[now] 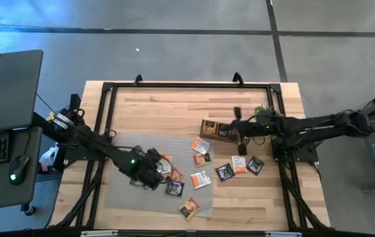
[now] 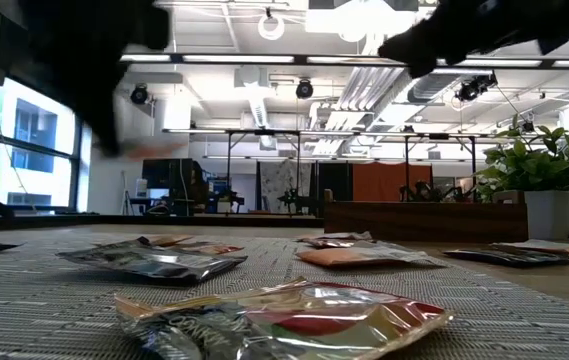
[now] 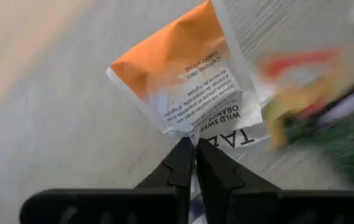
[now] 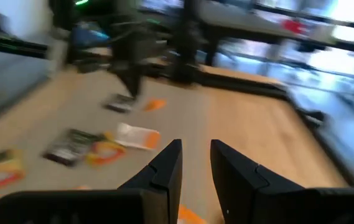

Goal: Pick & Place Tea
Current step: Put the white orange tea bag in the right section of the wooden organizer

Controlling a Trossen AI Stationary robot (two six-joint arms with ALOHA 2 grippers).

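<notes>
One orange sachet hangs pinched by its edge in your left gripper, over the grey mat left of centre. Sachets look light, limp and slick, so grip an edge firmly. Other sachets lie scattered mid-table. Your right gripper, fingers slightly spread, hovers near the tray. Behind is an open workshop.

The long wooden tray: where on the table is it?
High view: the wooden tray lies right of centre, beside the plant, under the right gripper.
</notes>
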